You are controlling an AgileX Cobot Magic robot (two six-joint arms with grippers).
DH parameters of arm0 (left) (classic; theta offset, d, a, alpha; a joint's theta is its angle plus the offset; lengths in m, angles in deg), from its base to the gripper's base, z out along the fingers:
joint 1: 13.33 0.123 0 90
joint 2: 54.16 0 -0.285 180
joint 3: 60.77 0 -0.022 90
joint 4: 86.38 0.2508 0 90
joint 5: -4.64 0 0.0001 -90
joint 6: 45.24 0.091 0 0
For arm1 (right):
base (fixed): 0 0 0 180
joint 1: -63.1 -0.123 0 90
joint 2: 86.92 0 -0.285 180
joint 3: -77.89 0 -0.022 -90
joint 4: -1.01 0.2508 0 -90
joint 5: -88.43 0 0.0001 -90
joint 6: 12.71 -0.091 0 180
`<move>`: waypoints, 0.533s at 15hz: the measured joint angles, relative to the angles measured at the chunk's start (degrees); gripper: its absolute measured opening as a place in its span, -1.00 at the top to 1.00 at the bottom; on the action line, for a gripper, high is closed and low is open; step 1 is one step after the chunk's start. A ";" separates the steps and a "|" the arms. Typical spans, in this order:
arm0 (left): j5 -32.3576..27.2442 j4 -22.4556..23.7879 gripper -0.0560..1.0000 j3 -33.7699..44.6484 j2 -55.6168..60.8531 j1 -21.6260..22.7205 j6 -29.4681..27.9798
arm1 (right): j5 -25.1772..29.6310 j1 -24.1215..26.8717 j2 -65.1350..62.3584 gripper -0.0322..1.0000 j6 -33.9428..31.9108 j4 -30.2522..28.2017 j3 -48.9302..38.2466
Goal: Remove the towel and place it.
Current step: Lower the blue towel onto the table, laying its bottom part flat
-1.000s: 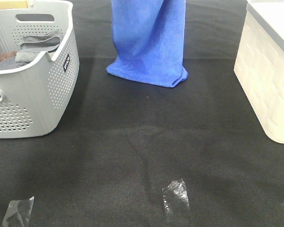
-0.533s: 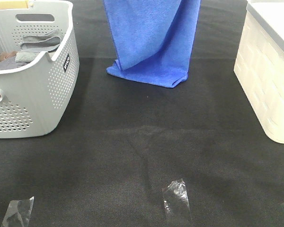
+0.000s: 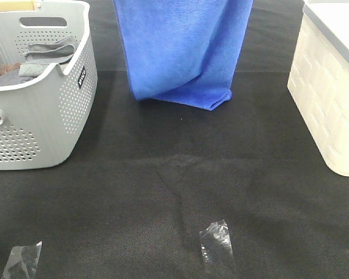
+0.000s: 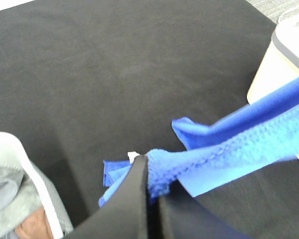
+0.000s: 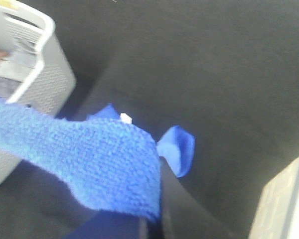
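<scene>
The towel (image 3: 180,52) was held up between the basket (image 3: 46,128) and the box (image 3: 331,104), its bottom end touching the mat (image 3: 163,192). Its top edge was pinched tight by the left gripper (image 4: 150,172) and right gripper (image 5: 157,216).

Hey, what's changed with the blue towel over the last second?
The towel has been spread wider across the top. The flat fold at its basket-side bottom corner is gone, while the bin-side fold still rests on the mat. The grey basket, white bin and tape scraps stayed put.
</scene>
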 joint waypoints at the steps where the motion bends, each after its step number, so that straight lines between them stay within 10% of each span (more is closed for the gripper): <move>1: 0.00 -0.97 0.89 4.53 2.52 0.00 -0.17 | 0.00 0.00 -1.83 0.88 -0.23 0.57 -2.12; 8: -0.11 -8.59 0.89 31.51 23.32 -0.86 -0.92 | 0.17 -0.11 -21.20 0.88 -0.29 2.01 -28.25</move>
